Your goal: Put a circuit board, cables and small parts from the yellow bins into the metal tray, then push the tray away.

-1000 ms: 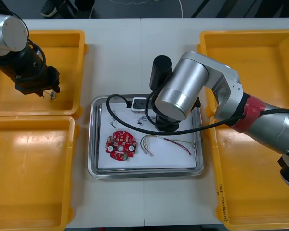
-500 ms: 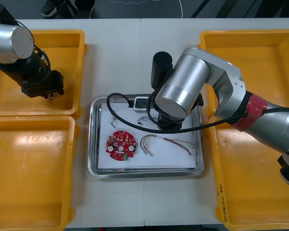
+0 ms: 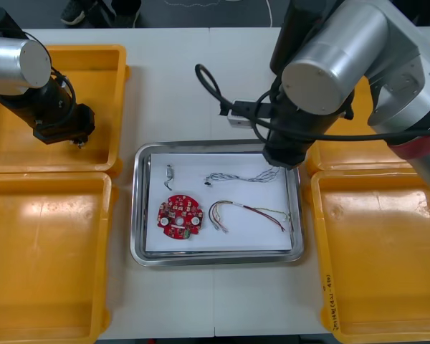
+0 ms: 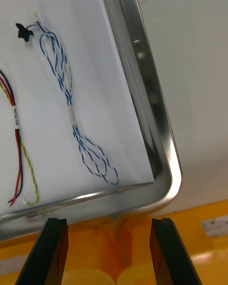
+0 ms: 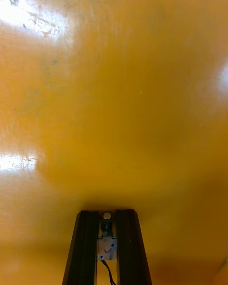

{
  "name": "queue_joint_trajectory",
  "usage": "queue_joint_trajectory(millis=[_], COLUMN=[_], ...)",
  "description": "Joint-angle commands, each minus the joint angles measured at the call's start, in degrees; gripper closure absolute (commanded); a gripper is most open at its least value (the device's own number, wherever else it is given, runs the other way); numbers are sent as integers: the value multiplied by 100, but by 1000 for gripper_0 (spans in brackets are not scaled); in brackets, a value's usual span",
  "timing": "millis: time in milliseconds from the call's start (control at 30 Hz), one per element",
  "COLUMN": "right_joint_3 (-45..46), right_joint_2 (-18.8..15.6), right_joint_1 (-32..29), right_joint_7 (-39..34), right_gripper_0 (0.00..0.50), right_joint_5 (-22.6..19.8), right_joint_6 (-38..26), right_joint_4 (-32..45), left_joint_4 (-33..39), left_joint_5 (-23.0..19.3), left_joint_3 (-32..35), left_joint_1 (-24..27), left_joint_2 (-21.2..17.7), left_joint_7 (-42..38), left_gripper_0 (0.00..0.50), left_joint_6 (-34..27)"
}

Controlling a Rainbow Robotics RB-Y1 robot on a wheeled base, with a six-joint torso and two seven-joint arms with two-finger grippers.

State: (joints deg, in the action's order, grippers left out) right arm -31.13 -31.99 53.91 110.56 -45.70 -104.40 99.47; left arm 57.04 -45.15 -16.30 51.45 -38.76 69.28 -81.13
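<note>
The floor of a yellow bin (image 3: 107,61) is reached by the left gripper (image 5: 107,214), which is clamped on a small metal part (image 5: 107,246). The shiny, white-lined metal tray (image 3: 139,215) is seen just ahead of the right gripper (image 4: 108,221), its fingers spread and empty. A twisted blue and white cable (image 4: 66,99) is laid just beyond them, and a round red circuit board (image 3: 178,216) farther off. Since a second ago the right gripper has been raised off the tray.
</note>
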Motion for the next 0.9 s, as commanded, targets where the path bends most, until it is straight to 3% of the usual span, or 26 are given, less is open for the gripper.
queue_joint_trajectory(millis=[33,300,567,900], right_joint_3=[723,1584,1997,2595], right_joint_2=[-308,-326,-537,-783], right_joint_1=[190,-82,-636,-1313], right_joint_7=[-17,-430,-1212,-2012], right_gripper_0=[0,0,0,0], right_joint_5=[-167,-290,-360,-474], right_joint_6=[-415,-560,-560,-560], right_joint_4=[222,284,899,1532], left_joint_4=[-53,211,1169,2320], left_joint_5=[77,59,-64,-371], left_joint_3=[-40,-14,109,267], left_joint_1=[199,287,287,287], left_joint_2=[132,-53,-492,-879], left_joint_7=[560,472,226,-714], left_gripper_0=[500,500,500,500], left_joint_6=[27,-272,-958,-1881])
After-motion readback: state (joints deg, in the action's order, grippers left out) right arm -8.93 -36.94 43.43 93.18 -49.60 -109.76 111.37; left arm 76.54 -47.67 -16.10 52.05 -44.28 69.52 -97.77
